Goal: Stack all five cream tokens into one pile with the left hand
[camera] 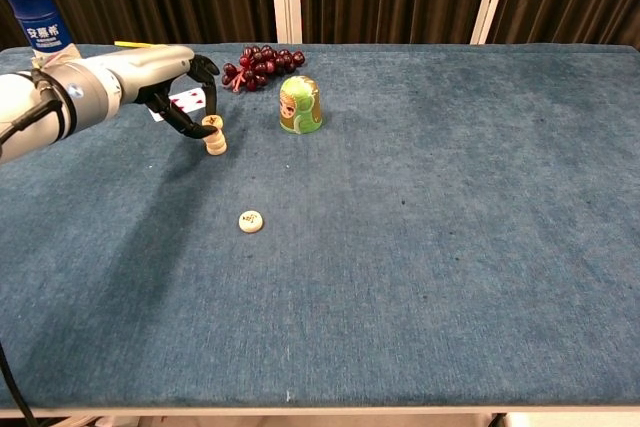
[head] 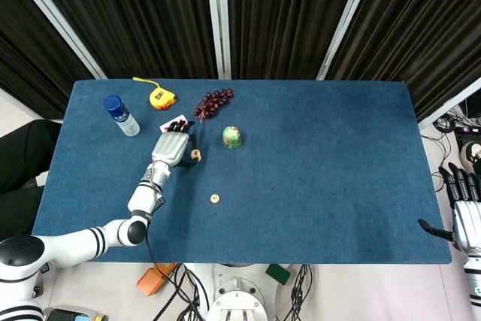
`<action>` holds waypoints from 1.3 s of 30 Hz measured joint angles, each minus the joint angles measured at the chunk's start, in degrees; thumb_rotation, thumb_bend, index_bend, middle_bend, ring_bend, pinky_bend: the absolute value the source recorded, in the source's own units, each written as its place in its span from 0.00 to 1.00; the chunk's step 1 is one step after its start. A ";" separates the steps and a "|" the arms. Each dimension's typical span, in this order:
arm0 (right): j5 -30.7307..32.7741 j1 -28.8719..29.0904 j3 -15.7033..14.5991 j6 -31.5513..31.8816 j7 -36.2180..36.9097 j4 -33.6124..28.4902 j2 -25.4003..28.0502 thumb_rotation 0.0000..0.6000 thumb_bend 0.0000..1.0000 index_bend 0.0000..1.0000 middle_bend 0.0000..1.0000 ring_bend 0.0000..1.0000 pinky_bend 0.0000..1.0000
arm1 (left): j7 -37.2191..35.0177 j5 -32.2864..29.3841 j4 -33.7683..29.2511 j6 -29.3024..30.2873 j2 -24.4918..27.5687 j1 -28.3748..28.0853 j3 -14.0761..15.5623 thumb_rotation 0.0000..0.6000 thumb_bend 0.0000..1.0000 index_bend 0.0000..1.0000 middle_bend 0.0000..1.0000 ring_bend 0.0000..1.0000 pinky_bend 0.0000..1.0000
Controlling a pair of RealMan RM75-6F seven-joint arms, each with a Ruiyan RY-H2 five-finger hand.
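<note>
A short pile of cream tokens stands on the blue table, left of the green figurine. My left hand reaches in from the left and pinches the top cream token between thumb and a finger, resting it on the pile. In the head view the left hand sits just left of the pile. One lone cream token lies flat nearer the front, also visible as the lone token. My right hand hangs off the table's right edge, fingers apart and empty.
A green painted figurine stands right of the pile. Dark grapes and a playing card lie behind the hand. A blue-capped bottle and a yellow tape measure sit at the back left.
</note>
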 measured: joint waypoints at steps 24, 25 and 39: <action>0.19 -0.18 0.03 0.08 0.37 0.16 0.09 1.00 0.06 0.00 0.00 0.00 0.00 | -0.77 -0.38 -1.84 1.37 1.04 -0.37 1.31 0.94 0.32 0.42 0.05 0.00 0.00; 0.19 -0.17 0.07 0.10 0.37 0.18 0.10 1.00 0.06 0.00 0.00 0.00 0.00 | -1.08 0.34 -2.43 1.77 1.28 -0.18 1.39 0.94 0.32 0.42 0.05 0.00 0.00; -0.72 -0.32 -0.26 0.66 0.59 0.38 -0.12 1.00 0.06 0.00 0.00 0.00 0.00 | -5.59 25.84 -13.23 11.21 4.10 4.32 10.55 0.94 0.20 0.41 0.04 0.00 0.00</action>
